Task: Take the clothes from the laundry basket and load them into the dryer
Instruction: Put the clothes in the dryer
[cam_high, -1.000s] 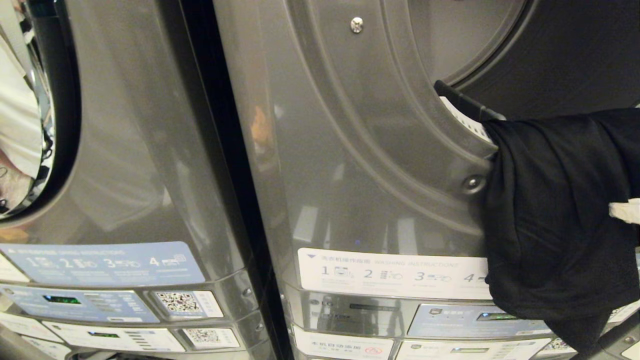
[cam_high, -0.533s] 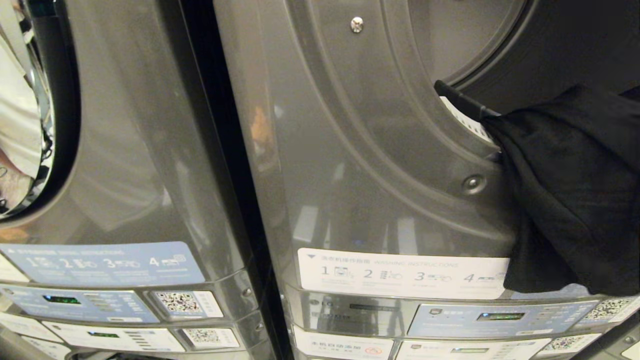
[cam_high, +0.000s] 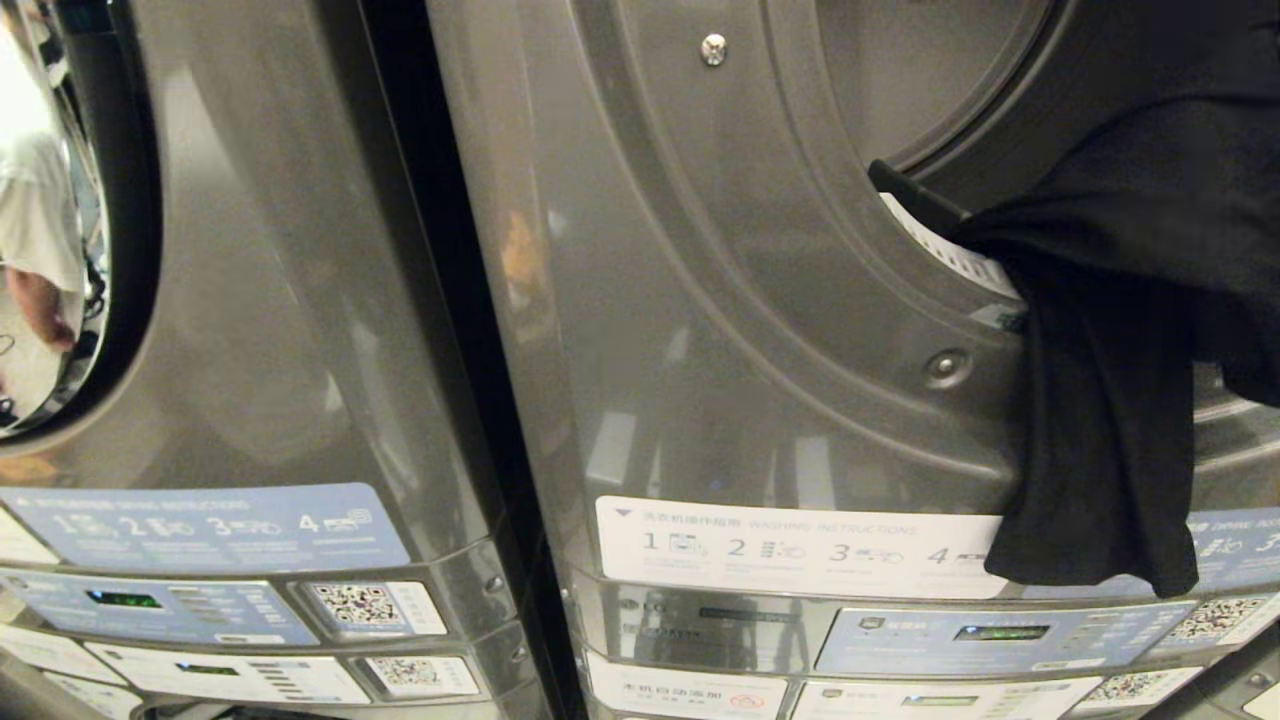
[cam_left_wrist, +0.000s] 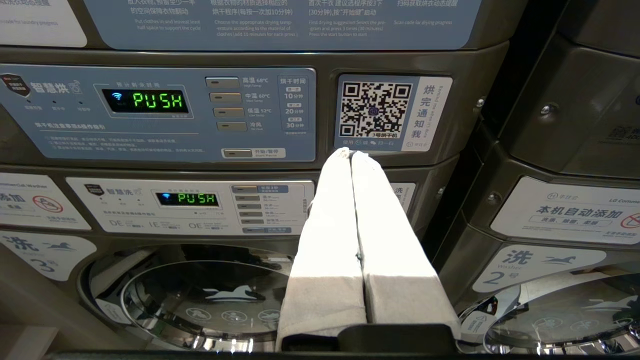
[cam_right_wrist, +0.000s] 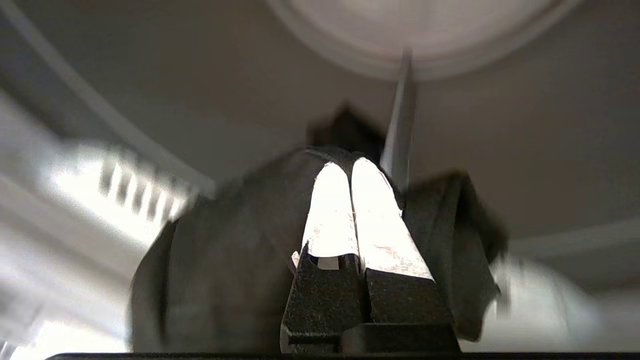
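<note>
Head view: nearest, along the bottom edge of the dryer (cam_high: 760, 300) front, run the control panels (cam_high: 1000, 640), with a white instruction sticker (cam_high: 790, 548) just above them. Above that, the grey front curves up to the round door opening at the upper right corner. A black garment (cam_high: 1100, 400) hangs out over the lower lip of that opening: its upper part lies in the mouth, and a long fold drops straight down the front, long axis upright, its lower end covering the right end of the sticker. The white slotted lint grille (cam_high: 950, 250) at the lip shows just left of the cloth. A second machine (cam_high: 250, 350) stands to the left, apart by a dark gap, its shiny door rim reflecting a person (cam_high: 40, 240).

In the right wrist view the right claw (cam_right_wrist: 350, 167) is clenched on the garment (cam_right_wrist: 225, 260), which bunches round both fingers, with the blurred drum behind and a paddle rising just beyond the tips. In the left wrist view the left claw (cam_left_wrist: 351, 154) is clenched on nothing, parked low and facing a lit panel (cam_left_wrist: 155, 112) and QR sticker (cam_left_wrist: 375, 111).
</note>
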